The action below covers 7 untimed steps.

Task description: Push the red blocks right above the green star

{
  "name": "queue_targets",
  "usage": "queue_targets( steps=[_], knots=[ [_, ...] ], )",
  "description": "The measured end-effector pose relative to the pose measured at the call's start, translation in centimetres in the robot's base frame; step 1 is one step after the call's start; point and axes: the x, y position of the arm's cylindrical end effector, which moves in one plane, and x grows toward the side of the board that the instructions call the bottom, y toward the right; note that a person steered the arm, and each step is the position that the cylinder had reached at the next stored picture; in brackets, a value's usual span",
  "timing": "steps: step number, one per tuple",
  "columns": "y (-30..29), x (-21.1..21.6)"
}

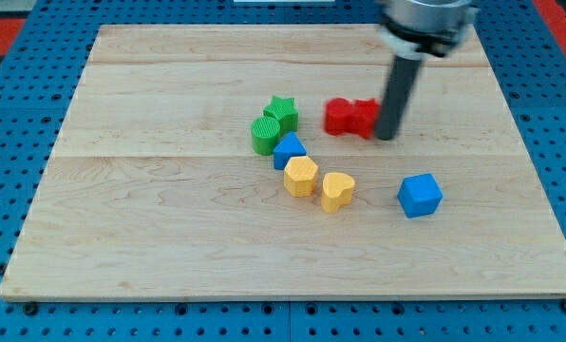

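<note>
My tip [386, 136] is a plain rod with nothing to spread or pinch; it is moving quickly, low at the wooden board [169, 237], pressed against the right side of the red blocks [349, 118]. These two red pieces sit touching each other as one clump, their exact shapes hard to make out. They lie just to the right of the green star [282, 113], with a small gap between, at about the same depth on the board rather than on the far side of it.

The green star touches a ribbed green block [264, 135] at its near left. Just near of those sits a blue block [289, 150] with a peaked top, then a yellow block [301, 176] and a yellow heart [337, 191] trailing to the near right. A blue cube [419, 196] stands well apart on the near right.

In my judgement the main risk is a straight leftward push: the red clump would run into the green star and shove it, moving the very landmark the reds must sit beyond. Pushing off-centre could also split the two reds or spin one away, since they are only loosely abutted. The tip probably needs to come round to their near side first
</note>
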Motion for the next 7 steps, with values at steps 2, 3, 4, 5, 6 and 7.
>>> queue_targets(
  steps=[2, 3, 4, 5, 6, 7],
  knots=[
    [0.1, -1.6],
    [0.8, -1.5],
    [0.8, 1.4],
    [-0.7, 3.2],
    [-1.8, 4.3],
    [-1.8, 4.3]
  ],
)
